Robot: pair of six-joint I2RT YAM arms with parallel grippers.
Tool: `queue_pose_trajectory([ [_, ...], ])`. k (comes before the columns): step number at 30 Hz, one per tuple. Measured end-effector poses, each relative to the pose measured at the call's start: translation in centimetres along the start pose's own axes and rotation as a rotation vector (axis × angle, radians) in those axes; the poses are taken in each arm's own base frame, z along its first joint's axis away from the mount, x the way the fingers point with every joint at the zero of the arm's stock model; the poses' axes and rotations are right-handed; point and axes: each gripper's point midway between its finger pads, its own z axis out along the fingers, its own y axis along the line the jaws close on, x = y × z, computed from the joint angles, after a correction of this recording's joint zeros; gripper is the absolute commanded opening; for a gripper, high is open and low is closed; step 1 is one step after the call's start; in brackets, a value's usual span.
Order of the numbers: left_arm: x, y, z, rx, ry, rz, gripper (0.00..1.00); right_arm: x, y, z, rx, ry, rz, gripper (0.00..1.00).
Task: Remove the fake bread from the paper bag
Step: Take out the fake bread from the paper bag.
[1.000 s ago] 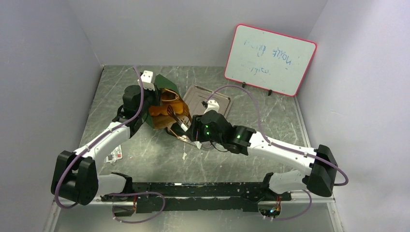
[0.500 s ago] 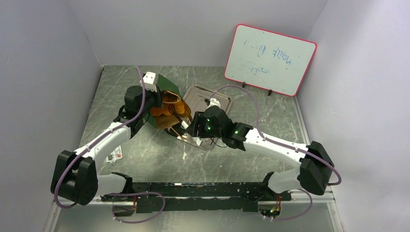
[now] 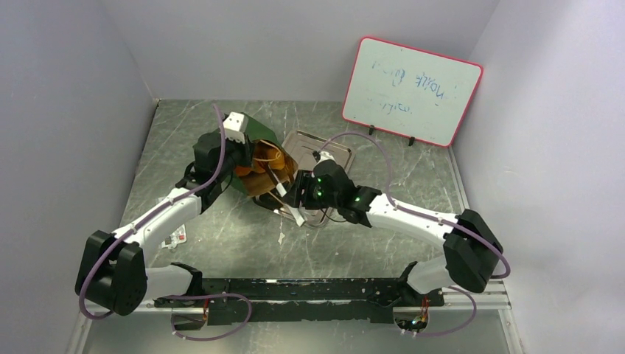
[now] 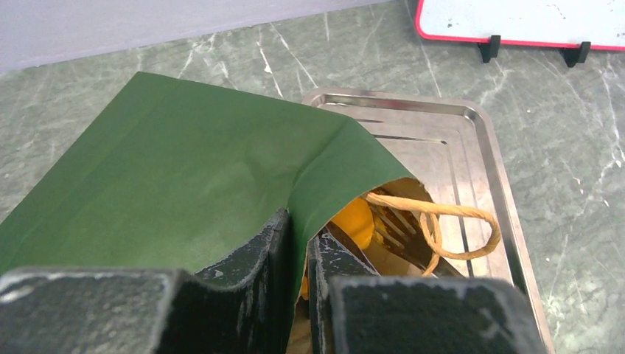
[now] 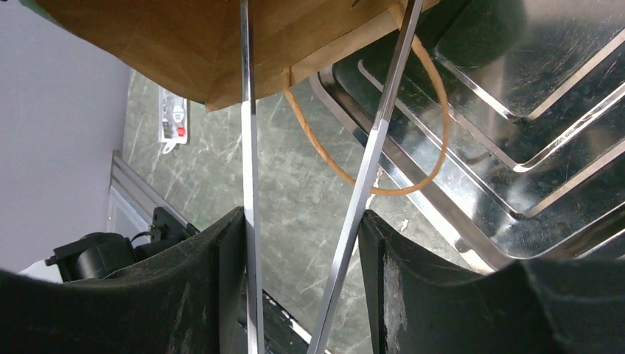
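The paper bag [image 3: 259,137] lies tilted on the table, dark green outside, with its brown mouth [image 3: 270,175] facing right over the tray. My left gripper [image 3: 237,158] is shut on the bag's rim; in the left wrist view the green paper [image 4: 191,162] passes between its jaws [image 4: 298,254]. The orange-yellow fake bread [image 4: 354,220] sits inside the mouth, behind a twisted handle [image 4: 442,221]. My right gripper [image 3: 296,193] is part open around metal tongs [image 5: 247,147]. The arms of the tongs run from between its fingers [image 5: 302,243] into the bag's brown opening [image 5: 191,44].
A steel tray [image 3: 335,155] lies right of the bag and shows in the left wrist [image 4: 479,147] and right wrist [image 5: 516,147] views. A red-framed whiteboard [image 3: 411,90] stands at the back right. A small packet [image 3: 175,236] lies by the left arm.
My right arm has moved down a little, turning the tongs. My left gripper has shifted right with the rim, turning the opening more toward the tray.
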Motion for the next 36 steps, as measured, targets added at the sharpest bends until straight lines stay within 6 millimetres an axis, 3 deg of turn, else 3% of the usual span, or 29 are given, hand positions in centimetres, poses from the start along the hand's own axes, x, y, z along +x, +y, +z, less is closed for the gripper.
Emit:
queue_pose_trajectory([
  [6,1.5,-1.6,-0.2,0.038,0.029,0.009,0.07,1.0,-1.2,1.3,0.021,0.027,-0.003,0.50],
  [12,3.1,-2.2,-0.5,0.050,0.062,0.014,0.07,2.4,-2.7,1.9,0.046,0.070,-0.008,0.37],
  [16,3.1,-2.2,-0.5,0.043,0.061,0.019,0.07,2.3,-2.8,1.9,0.047,0.070,-0.008,0.13],
  [19,3.1,-2.2,-0.5,0.037,0.059,0.021,0.07,2.3,-3.0,1.9,0.047,0.072,-0.008,0.00],
  [25,3.1,-2.5,-0.5,0.030,0.058,0.025,0.07,2.6,-3.2,1.5,0.052,0.087,-0.008,0.00],
  [26,3.1,-2.5,-0.5,0.029,0.057,0.026,0.07,2.6,-3.1,1.3,0.051,0.087,-0.008,0.03],
  [30,3.1,-2.5,-0.5,0.027,0.055,0.026,0.07,2.5,-3.1,0.8,0.048,0.085,-0.009,0.34],
  [36,3.0,-2.7,-0.6,0.031,0.054,0.028,0.07,2.9,-3.7,1.2,0.047,0.101,-0.021,0.47],
])
